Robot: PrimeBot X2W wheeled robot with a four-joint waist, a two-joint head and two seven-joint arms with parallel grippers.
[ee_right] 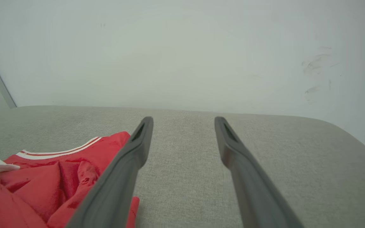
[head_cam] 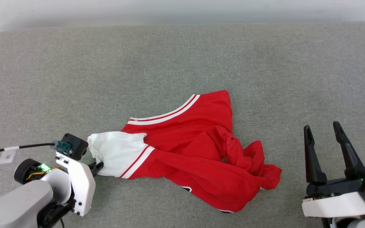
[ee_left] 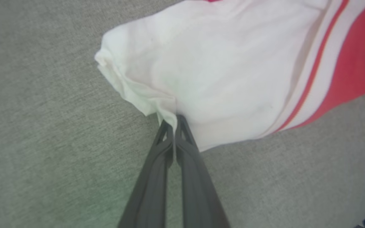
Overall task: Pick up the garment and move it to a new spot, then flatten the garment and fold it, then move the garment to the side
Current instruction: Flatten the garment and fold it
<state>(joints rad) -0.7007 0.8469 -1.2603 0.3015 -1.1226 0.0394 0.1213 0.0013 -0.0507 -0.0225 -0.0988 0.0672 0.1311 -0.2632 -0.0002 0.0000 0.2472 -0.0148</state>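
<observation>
The left tool (ee_left: 175,122) is shut on the white sleeve (ee_left: 208,69) of the red jersey (head_cam: 188,145), likely to drag it; the jersey lies crumpled on the desk (head_cam: 169,57); the right tool (head_cam: 323,128) hangs wide open, empty.

Left arm (head_cam: 14,202) wearing grey rounded shell, white wrist plates, green light (head_cam: 44,167) glowing; black cable (head_cam: 27,146) with white tag (head_cam: 7,156) plugging into wrist. Right gripper (head_cam: 322,125) showing two long dark tapering fingers (head_cam: 312,158), white base.
</observation>
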